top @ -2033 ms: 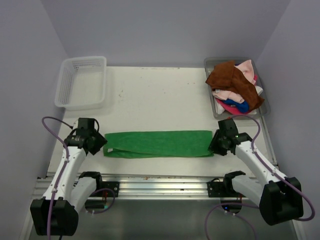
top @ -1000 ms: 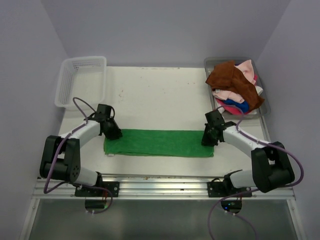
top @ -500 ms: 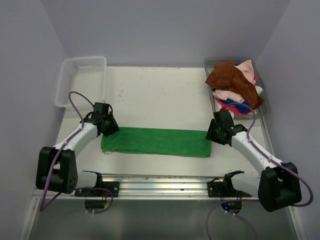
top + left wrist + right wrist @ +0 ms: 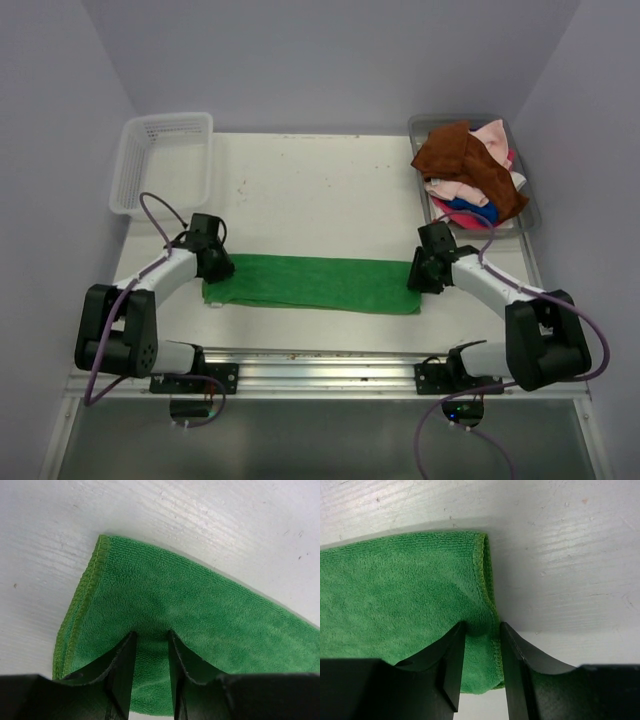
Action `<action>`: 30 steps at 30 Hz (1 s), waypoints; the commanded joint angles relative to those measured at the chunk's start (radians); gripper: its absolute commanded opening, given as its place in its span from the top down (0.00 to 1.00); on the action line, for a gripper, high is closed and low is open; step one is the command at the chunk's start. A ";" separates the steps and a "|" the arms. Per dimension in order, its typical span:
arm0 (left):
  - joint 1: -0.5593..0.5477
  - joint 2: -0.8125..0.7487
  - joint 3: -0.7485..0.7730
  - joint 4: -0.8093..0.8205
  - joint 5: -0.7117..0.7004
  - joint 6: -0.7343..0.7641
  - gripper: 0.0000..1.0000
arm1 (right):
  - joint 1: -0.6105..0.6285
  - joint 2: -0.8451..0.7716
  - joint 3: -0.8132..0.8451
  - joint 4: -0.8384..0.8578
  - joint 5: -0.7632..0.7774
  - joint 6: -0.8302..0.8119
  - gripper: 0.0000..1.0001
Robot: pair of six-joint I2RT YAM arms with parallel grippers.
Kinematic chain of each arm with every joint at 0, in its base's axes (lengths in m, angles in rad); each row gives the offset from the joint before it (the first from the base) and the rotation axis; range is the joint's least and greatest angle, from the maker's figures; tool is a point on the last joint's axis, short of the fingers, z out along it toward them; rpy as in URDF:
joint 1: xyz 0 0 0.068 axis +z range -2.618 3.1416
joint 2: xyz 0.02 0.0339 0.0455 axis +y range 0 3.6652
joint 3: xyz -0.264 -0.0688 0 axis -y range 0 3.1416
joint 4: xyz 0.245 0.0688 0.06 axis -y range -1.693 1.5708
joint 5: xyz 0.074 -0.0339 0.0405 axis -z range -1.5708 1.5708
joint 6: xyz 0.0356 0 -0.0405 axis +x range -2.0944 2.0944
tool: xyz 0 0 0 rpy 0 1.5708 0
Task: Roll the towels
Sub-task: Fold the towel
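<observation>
we see one green towel (image 4: 315, 283) lying flat on the white table (image 4: 320, 190) as a long strip running left to right, close to the near edge and just beyond the metal rail (image 4: 320, 355) where the arms are bolted

the left gripper (image 4: 214, 268) sits at the strip's left end, on its far corner, and the right gripper (image 4: 422, 275) sits at the right end, also on the far side

from the left wrist we look down on the stitched hem and the rounded corner; the two dark fingers (image 4: 122, 665) stand a narrow gap apart with green cloth showing between them, and we cannot tell whether they pinch it or only rest on it

from the right wrist the fingers (image 4: 452, 655) are drawn in on the cloth right at the end hem, which bends inward into the gap, so we read this as closing on the towel, not yet a grip

at the far right corner a clear grey tray (image 4: 440, 119) holds a loose heap: a brown towel (image 4: 455, 155) on top, a pink towel (image 4: 492, 135) behind it and a blue towel (image 4: 470, 212) showing at the near end

a white mesh basket (image 4: 165, 118) stands at the far left corner, well apart from the green strip
</observation>
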 commanded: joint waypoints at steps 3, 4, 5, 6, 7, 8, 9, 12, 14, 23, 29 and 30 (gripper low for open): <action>0.004 0.055 -0.067 0.088 0.028 -0.021 0.65 | -0.002 0.033 -0.015 0.051 0.002 0.000 0.67; 0.000 0.057 -0.069 0.091 0.031 -0.021 0.65 | -0.002 0.033 -0.015 0.046 0.011 0.000 0.78; -0.002 0.061 -0.072 0.094 0.033 -0.022 0.65 | -0.002 0.031 -0.012 0.044 0.013 0.000 0.83; -0.007 0.063 -0.075 0.097 0.033 -0.022 0.65 | -0.001 0.017 -0.011 0.035 0.021 0.007 0.90; -0.011 0.063 -0.080 0.098 0.037 -0.024 0.65 | -0.002 0.005 -0.011 0.023 0.034 0.008 1.00; -0.014 0.064 -0.089 0.105 0.040 -0.025 0.66 | -0.001 -0.010 -0.006 0.012 0.045 0.020 1.00; -0.019 0.064 -0.095 0.109 0.045 -0.030 0.66 | -0.002 -0.050 -0.005 0.002 0.056 0.025 1.00; -0.055 0.058 -0.127 0.132 0.060 -0.042 0.66 | -0.002 -0.131 0.018 -0.063 0.097 0.034 1.00; -0.082 0.049 -0.151 0.152 0.071 -0.056 0.66 | -0.001 -0.168 0.057 -0.124 0.120 0.030 1.00; -0.293 0.034 -0.175 0.163 0.085 -0.195 0.65 | -0.001 -0.288 0.239 -0.295 0.212 -0.067 1.00; -0.366 0.004 -0.090 0.083 0.073 -0.197 0.64 | 0.024 -0.285 0.363 -0.327 0.140 -0.086 1.00; -0.366 -0.008 -0.078 0.068 0.057 -0.180 0.63 | 0.039 -0.282 0.379 -0.328 0.136 -0.079 1.00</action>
